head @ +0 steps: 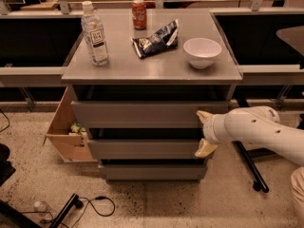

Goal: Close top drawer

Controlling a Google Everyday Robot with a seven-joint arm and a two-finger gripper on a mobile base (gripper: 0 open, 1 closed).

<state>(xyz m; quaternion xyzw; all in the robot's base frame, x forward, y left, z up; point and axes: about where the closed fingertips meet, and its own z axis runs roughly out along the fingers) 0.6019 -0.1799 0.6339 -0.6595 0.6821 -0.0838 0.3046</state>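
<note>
Top drawer (137, 114) nearly home, dark gap showing above; pincer (204, 132), spread, at its right end, centre-right of frame.

Single view, set high in front of cabinet (151, 148), facing it head-on, tilted down; mid range, whole tabletop (152, 68), three drawer fronts and floor (156, 201) strip in frame. Robot arm (266, 133) enters from frame's right edge, gripper (203, 131) at right end of top drawer (137, 114) front, fingers spread apart
</note>
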